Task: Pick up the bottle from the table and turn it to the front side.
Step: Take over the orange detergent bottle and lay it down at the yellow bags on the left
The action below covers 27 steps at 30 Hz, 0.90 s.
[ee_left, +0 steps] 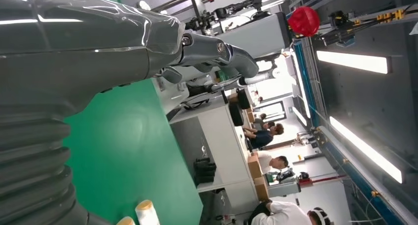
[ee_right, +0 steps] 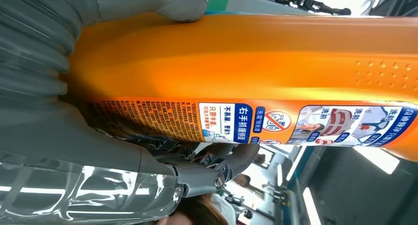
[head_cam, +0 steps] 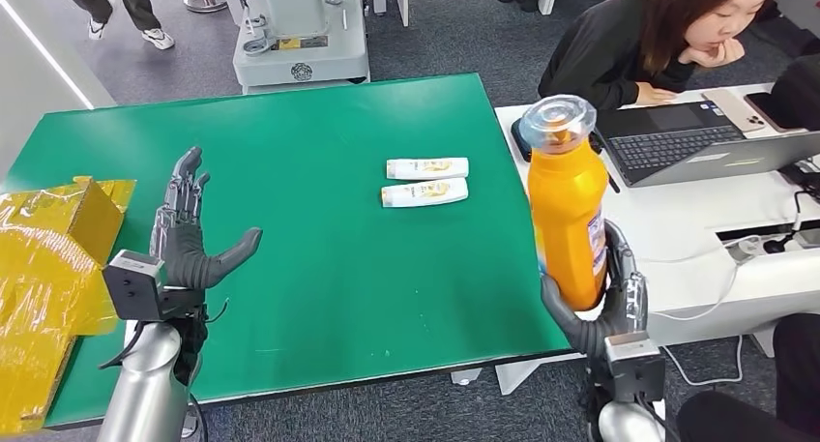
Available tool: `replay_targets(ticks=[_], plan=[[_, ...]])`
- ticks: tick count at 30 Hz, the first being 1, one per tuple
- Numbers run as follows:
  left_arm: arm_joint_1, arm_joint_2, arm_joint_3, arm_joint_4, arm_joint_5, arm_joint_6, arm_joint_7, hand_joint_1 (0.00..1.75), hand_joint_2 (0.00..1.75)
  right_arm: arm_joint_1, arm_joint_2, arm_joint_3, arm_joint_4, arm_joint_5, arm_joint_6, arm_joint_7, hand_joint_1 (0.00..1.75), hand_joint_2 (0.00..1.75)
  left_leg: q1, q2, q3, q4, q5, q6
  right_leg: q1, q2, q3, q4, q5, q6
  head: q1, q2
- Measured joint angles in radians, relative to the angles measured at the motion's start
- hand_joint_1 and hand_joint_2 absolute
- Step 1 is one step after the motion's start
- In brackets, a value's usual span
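A tall orange bottle (head_cam: 567, 210) with a clear cap stands upright in the air at the right edge of the green table (head_cam: 319, 268). My right hand (head_cam: 598, 307) grips its lower body, thumb on one side and fingers around the other. The right wrist view shows the orange body (ee_right: 256, 62) close up, with a printed label strip (ee_right: 256, 122) facing the fingers. My left hand (head_cam: 189, 239) hovers over the table's left part, fingers spread and nothing in it. In the left wrist view its thumb (ee_left: 217, 55) juts out over the green surface.
Two white tubes (head_cam: 426, 180) lie side by side near the table's middle. Yellow packaging (head_cam: 48, 258) sits at the left edge. A person works at a laptop (head_cam: 691, 142) on the white desk to the right. A grey machine base (head_cam: 302, 36) stands behind the table.
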Motion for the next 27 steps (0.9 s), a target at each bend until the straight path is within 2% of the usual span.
replay_targets(ticks=[8, 16, 21, 27], plan=[[-0.051, 0.018, 0.000, 0.022, -0.003, 0.002, 0.008, 0.00, 1.75, -0.286, -0.007, -0.035, 0.249, -0.021, 0.104, -0.046, 1.75, 1.75, 0.000, 0.006, 0.001, 0.000, 0.002, 0.000, 0.000, 0.006, 0.000, 0.001, 0.003, 0.001, 0.000, 0.000], [-0.076, 0.029, 0.000, 0.033, 0.006, -0.034, 0.026, 0.00, 1.75, -0.565, 0.005, 0.044, 0.497, -0.007, 0.134, -0.036, 1.75, 1.75, 0.000, 0.006, 0.001, 0.000, 0.002, 0.000, 0.000, 0.006, -0.001, 0.001, 0.003, 0.000, 0.000, 0.000], [-0.110, 0.026, -0.002, 0.054, 0.035, -0.082, 0.031, 0.00, 1.75, -0.672, 0.050, 0.113, 0.589, 0.018, 0.149, -0.014, 1.75, 1.75, 0.000, 0.006, 0.000, 0.000, 0.003, 0.000, 0.000, 0.006, -0.002, 0.002, 0.003, 0.000, 0.000, 0.000], [-0.171, 0.003, -0.012, 0.101, 0.097, -0.141, 0.063, 0.00, 1.75, -0.754, 0.129, 0.199, 0.682, 0.022, 0.177, -0.004, 1.75, 1.75, 0.000, 0.006, 0.000, 0.000, 0.003, 0.000, 0.000, 0.006, -0.002, 0.002, 0.003, 0.000, 0.000, 0.000]])
